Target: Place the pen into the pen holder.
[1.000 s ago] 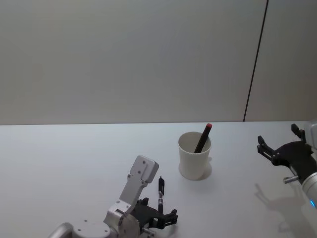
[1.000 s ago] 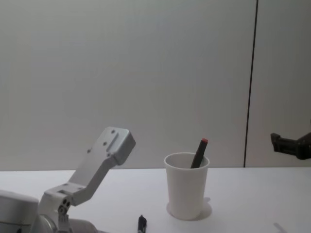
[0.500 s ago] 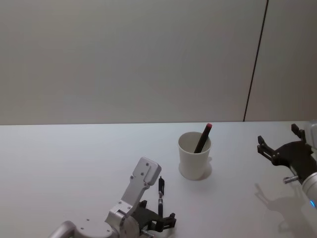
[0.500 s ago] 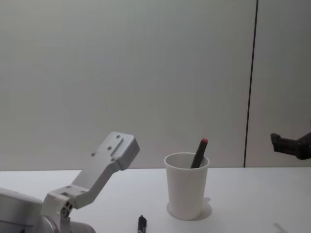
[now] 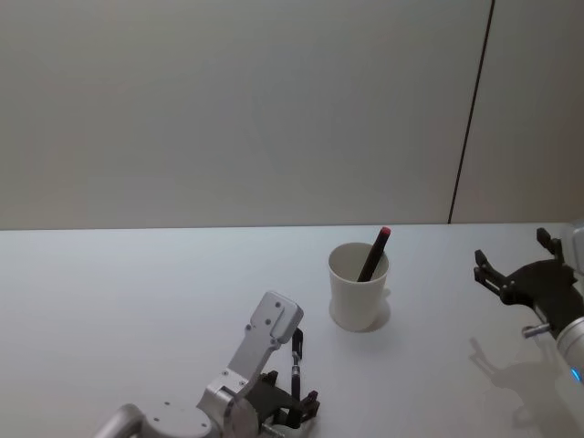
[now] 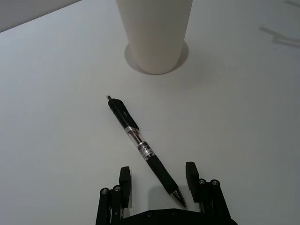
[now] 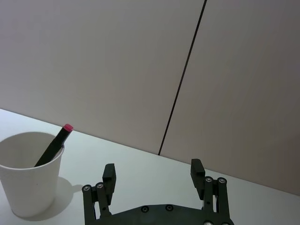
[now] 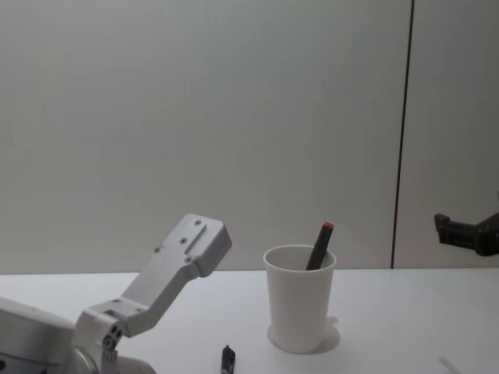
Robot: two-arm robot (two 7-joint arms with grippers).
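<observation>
Closing in on the pick: the left hand [image 6: 157, 172] sits lower at the bottom centre of the head view than half a second ago, and its grey wrist housing [image 5: 276, 318] has slid closer to the cup. Its fingers are spread and nothing is gripped yet.

The black click pen with a clear mid-barrel [image 6: 140, 145] lies flat on the white worktop [image 5: 137, 292] and hasn't moved. Its writing-tip end sits between the two open fingers, slanted across the gap and nearer one finger than the other.

The plain white paper cup serving as pen holder [image 5: 358, 292] stands upright right of centre in the head view, just beyond the pen's button end and apart from it. A black pen with a red cap [image 5: 375, 252] already leans inside.

The right hand [image 7: 153, 168] is parked at the right edge of the head view, fingers spread and empty, in the same pose as before.

My read: the approach is basically done and the grasp is next. The grip would land near the tip, so most of the barrel would overhang. The slant could also make the pen swivel as the fingers close. Lift and drop into the cup are still to do.
</observation>
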